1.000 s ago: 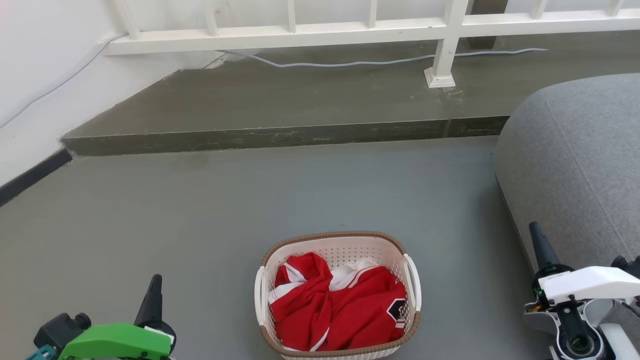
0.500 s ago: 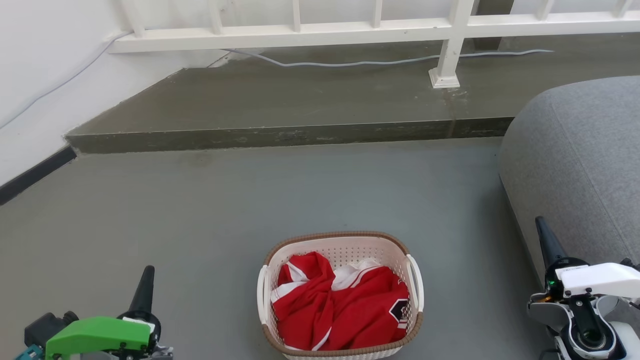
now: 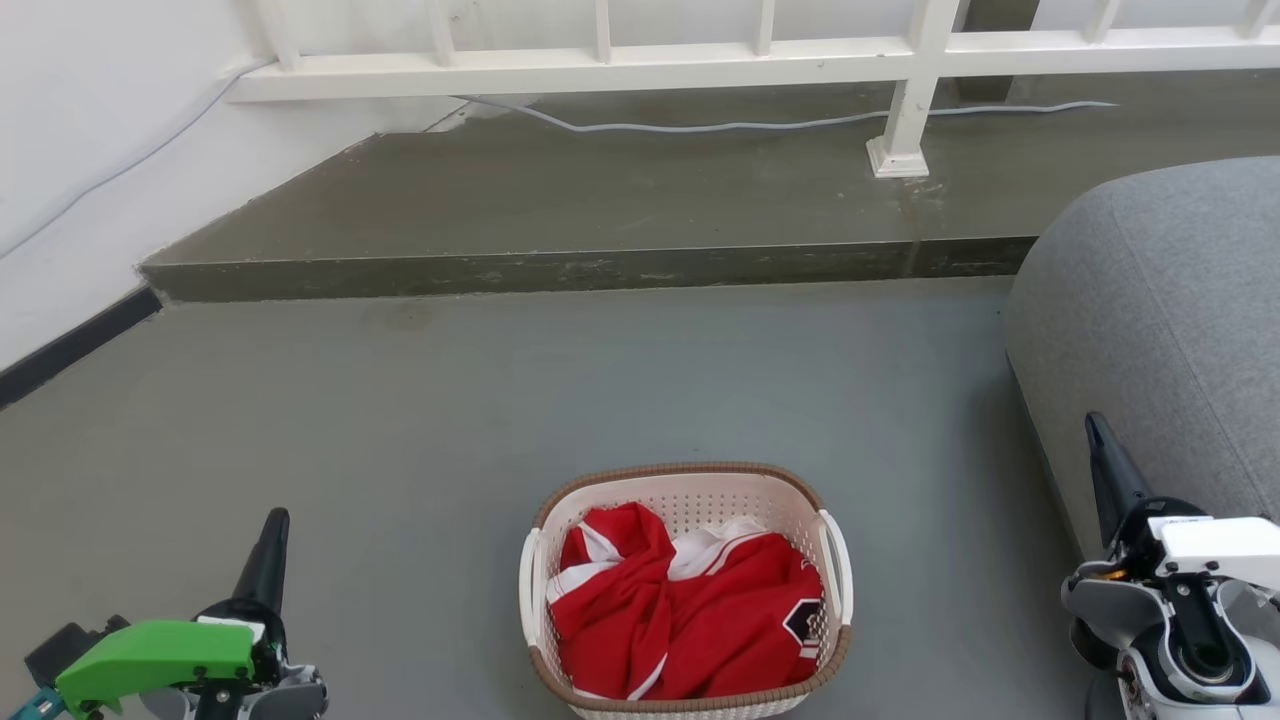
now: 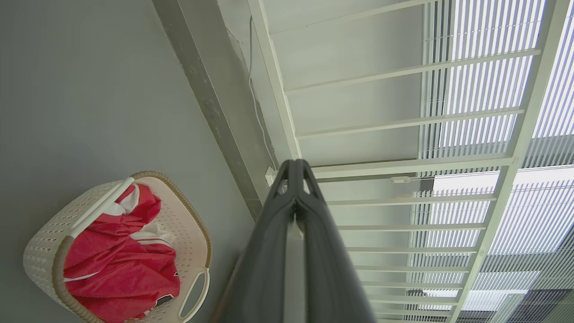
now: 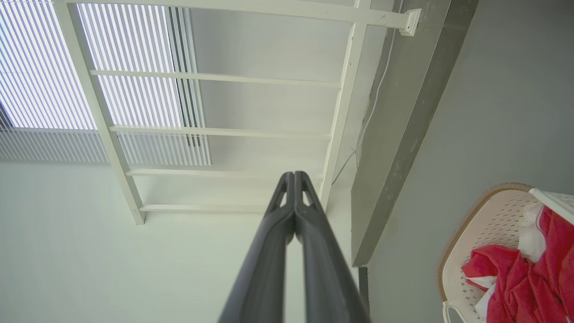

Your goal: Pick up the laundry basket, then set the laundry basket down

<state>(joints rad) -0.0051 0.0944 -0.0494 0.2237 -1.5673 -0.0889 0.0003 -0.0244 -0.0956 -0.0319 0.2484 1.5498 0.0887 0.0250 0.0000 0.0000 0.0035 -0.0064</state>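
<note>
Left fingers (image 3: 265, 560), right fingers (image 3: 1110, 475) (tips together), laundry basket (image 3: 700, 500) seemingly midway between

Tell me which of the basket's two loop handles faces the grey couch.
The right-side handle of the laundry basket: the grey couch lies beyond it. The left-side handle faces the left claw.

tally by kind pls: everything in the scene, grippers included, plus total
laundry basket: 1
red-and-white clothing heap in it: 1 (garment count unclear)
grey cushioned seat: 1
cable: 1
grippers: 2 (left gripper, right gripper, both shut)
total: 6
</note>
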